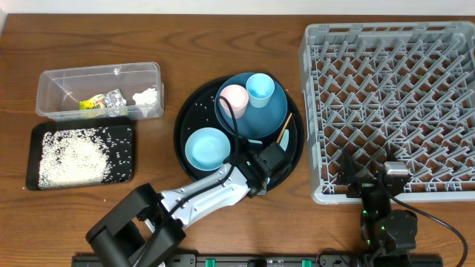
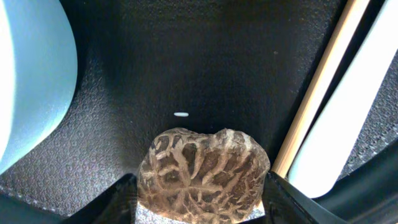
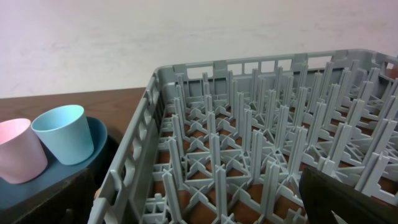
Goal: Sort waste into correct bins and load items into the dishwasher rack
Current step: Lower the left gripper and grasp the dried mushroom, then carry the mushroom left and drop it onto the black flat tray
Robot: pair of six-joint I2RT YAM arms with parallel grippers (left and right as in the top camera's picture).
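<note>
One mushroom [image 2: 204, 171] clasped by left gripper [image 2: 200, 194] — clear at wrist, hidden overhead

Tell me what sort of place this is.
Probably a staged dish-clearing station on a wooden table: a grey dishwasher rack, a black tray of cups, a clear waste bin. The left gripper grips a brown scrap.

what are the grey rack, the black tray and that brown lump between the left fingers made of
The grey rack: moulded plastic, judging by its uniform grey lattice and faint sheen. The black tray: probably plastic, matte, with a pebbled grain. The brown lump: looks like a dried mushroom cap, dull, with pale cracks across brown skin; real or imitation, I cannot tell.
</note>
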